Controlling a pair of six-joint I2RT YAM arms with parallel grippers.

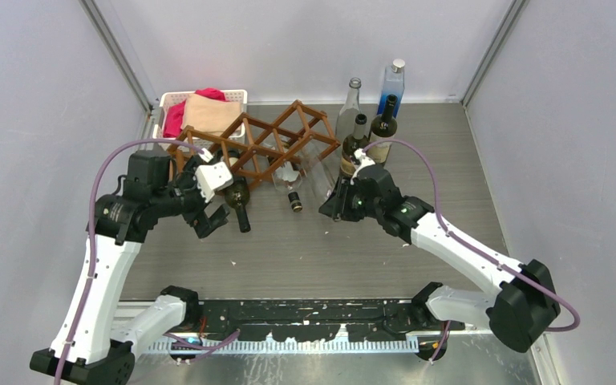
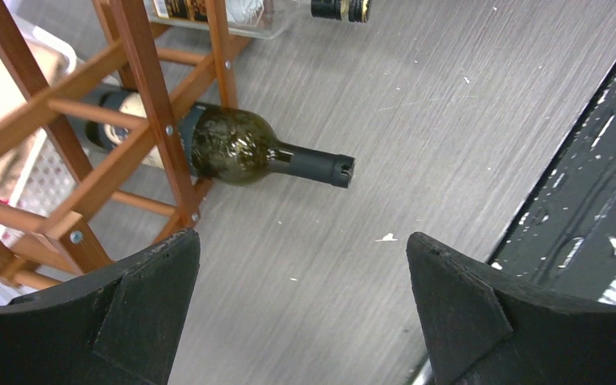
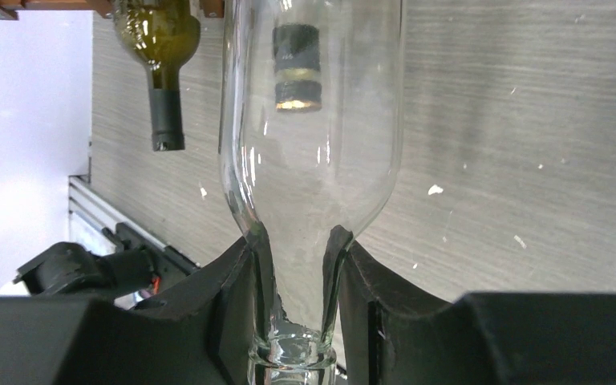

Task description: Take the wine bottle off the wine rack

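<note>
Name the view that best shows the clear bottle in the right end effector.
Right wrist: the clear bottle fills the frame, neck clamped in the right end effector. Top external shows only a faint glint by the wine rack. Left wrist does not clearly show it.

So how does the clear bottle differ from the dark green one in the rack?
The clear bottle is see-through; the green bottle is dark, with a label. The clear bottle's neck is clamped in the right jaws; the green bottle is untouched, the left jaws open short of it. Both necks point away from the rack.
</note>
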